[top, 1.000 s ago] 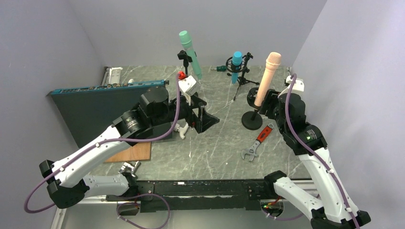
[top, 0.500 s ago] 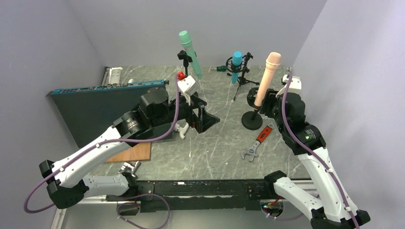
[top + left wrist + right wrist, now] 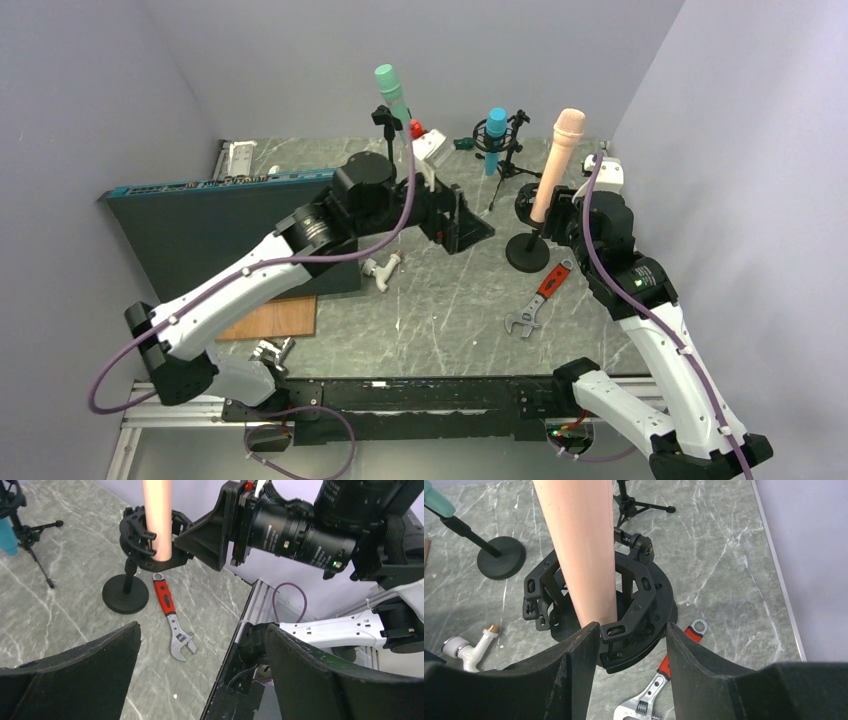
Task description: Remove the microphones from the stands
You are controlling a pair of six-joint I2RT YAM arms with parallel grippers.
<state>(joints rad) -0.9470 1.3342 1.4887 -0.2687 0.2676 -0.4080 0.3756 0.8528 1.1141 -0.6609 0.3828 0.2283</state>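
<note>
A peach microphone (image 3: 556,165) stands tilted in a black shock mount on a round-base stand (image 3: 527,252). It also shows in the left wrist view (image 3: 157,520) and the right wrist view (image 3: 579,550). My right gripper (image 3: 545,215) is half open, its jaws either side of the near rim of the mount (image 3: 634,605), with the microphone's lower end just beyond the left finger (image 3: 584,650). My left gripper (image 3: 470,225) is open and empty, left of the stand, facing it (image 3: 202,627).
A red-handled wrench (image 3: 540,295) lies just in front of the stand. A green microphone (image 3: 397,110) and a blue one (image 3: 496,138) stand on their own stands at the back. A white tap fitting (image 3: 382,270), a dark blue panel (image 3: 210,220) and a wooden board (image 3: 275,320) lie to the left.
My left arm has swung right and away from me, bringing its open gripper closer to the peach microphone's stand. The right gripper has hardly moved.
</note>
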